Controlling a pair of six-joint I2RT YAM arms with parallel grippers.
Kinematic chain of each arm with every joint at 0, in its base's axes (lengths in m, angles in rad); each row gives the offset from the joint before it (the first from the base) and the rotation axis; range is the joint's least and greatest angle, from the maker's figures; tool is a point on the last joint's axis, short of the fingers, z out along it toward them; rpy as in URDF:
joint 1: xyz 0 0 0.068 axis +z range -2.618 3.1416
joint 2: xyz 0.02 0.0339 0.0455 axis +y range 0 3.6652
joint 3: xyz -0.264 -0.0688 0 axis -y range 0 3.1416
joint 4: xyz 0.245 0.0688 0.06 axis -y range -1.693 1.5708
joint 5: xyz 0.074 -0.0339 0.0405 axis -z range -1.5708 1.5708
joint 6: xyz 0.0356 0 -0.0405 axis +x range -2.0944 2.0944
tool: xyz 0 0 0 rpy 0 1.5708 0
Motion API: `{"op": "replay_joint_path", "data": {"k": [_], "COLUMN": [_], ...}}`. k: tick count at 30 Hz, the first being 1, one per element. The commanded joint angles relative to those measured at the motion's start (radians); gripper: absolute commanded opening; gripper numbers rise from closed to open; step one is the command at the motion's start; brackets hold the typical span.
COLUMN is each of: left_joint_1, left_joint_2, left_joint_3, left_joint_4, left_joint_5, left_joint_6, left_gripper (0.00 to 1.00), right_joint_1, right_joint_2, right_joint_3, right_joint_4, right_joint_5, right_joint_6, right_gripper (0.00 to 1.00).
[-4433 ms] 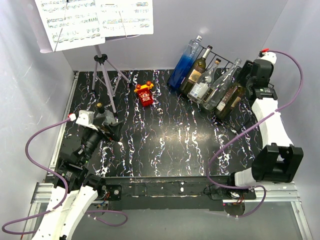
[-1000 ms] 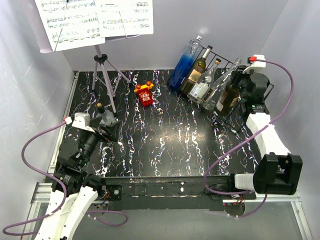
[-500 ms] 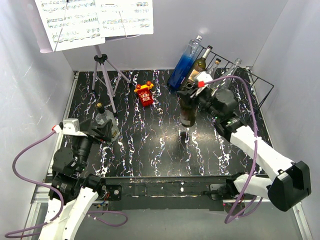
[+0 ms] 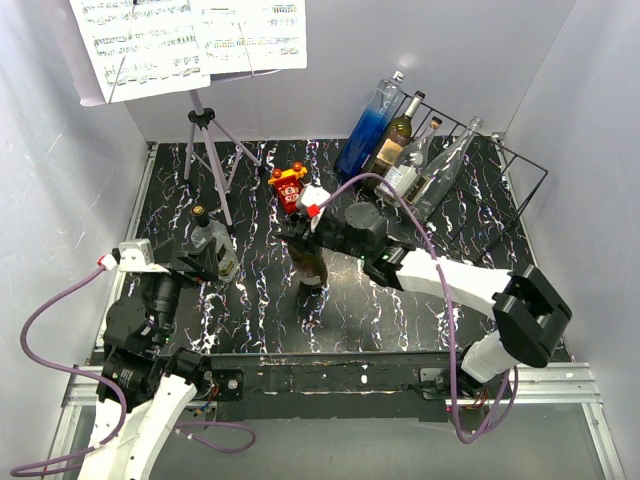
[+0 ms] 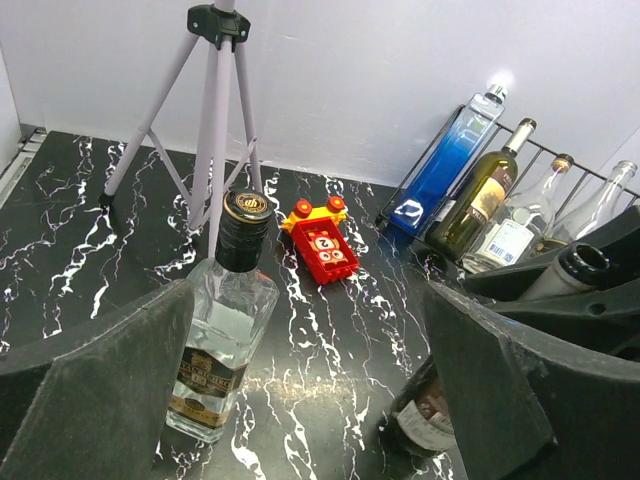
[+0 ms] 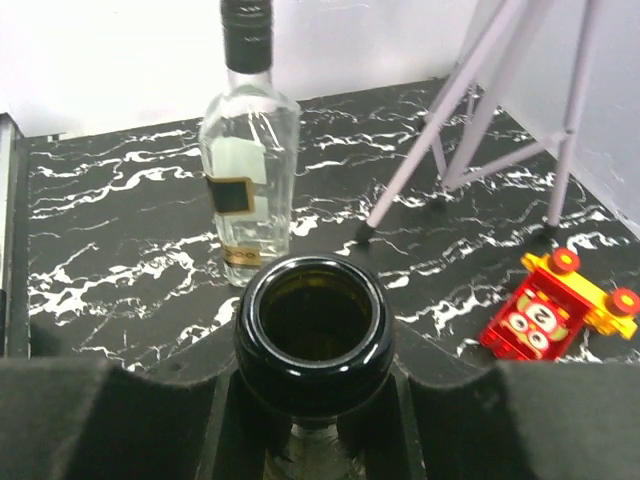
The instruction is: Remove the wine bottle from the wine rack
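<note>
The wine bottle (image 4: 311, 268) is upright mid-table, well apart from the rack (image 4: 505, 160) in the far right corner. The right gripper (image 4: 303, 240) is clenched on its neck. Bare table lies toward the near edge, and a toy (image 4: 288, 186) sits toward the far edge. Near the left edge, the left gripper (image 4: 207, 258) is spread in front of a clear bottle (image 5: 225, 340).

Your two arms match: left arm (image 4: 135, 325) and right arm (image 4: 462, 283) wear white shells over black joint housings. Right arm's elbow housing (image 4: 528, 315) is a blocky black box, corners rounded. Each arm trails a purple cable (image 4: 27, 338) running to a white, red-tipped plug (image 4: 118, 258) at the wrist. Left gripper (image 5: 300, 330), right gripper (image 6: 313, 400): fingers (image 5: 95, 390) are broad, matte black, wedge-shaped slabs.
</note>
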Motion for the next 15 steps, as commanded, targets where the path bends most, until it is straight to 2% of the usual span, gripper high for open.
{"op": "replay_joint_path", "data": {"k": [1,5,15], "left_joint_1": [-0.002,0.000,0.000], "left_joint_2": [0.002,-0.001,-0.008], "left_joint_3": [0.017,0.018,0.021], "left_joint_4": [-0.015,-0.018,-0.026], "left_joint_5": [-0.025,-0.032,-0.054], "left_joint_6": [-0.002,-0.002,-0.003], "left_gripper": [0.98,0.98,0.98], "right_joint_1": [0.041,0.052,0.096], "right_joint_2": [0.045,0.137,0.301], "right_joint_3": [0.133,0.188,0.349], "right_joint_4": [0.301,0.384,0.381], "right_joint_5": [0.019,0.019,0.043], "right_joint_6": [0.003,0.037,0.037], "right_gripper": [0.01,0.01,0.01]}}
